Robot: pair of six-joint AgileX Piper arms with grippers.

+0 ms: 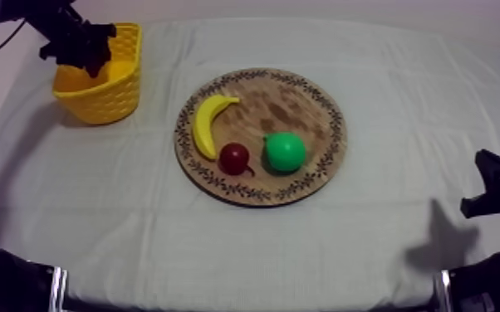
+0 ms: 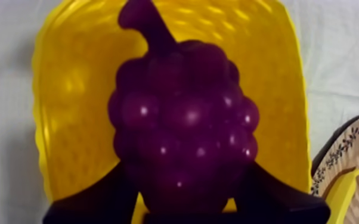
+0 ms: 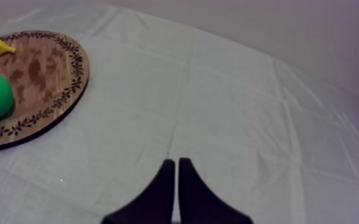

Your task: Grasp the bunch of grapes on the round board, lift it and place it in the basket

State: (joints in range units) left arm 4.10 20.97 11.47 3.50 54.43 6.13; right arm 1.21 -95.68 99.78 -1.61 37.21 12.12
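Note:
The purple bunch of grapes hangs stem-up just above the inside of the yellow basket, with my left gripper shut on its lower part. From above, my left gripper is over the basket at the table's back left, and the arm hides the grapes. The round wooden board lies mid-table. My right gripper is shut on nothing, its fingers together as a narrow wedge over bare cloth. In the top view my right gripper sits low at the right edge.
On the board lie a banana, a small red fruit and a green pear. The board's rim and the banana's tip are close beside the basket. The right wrist view has the board to the gripper's far left.

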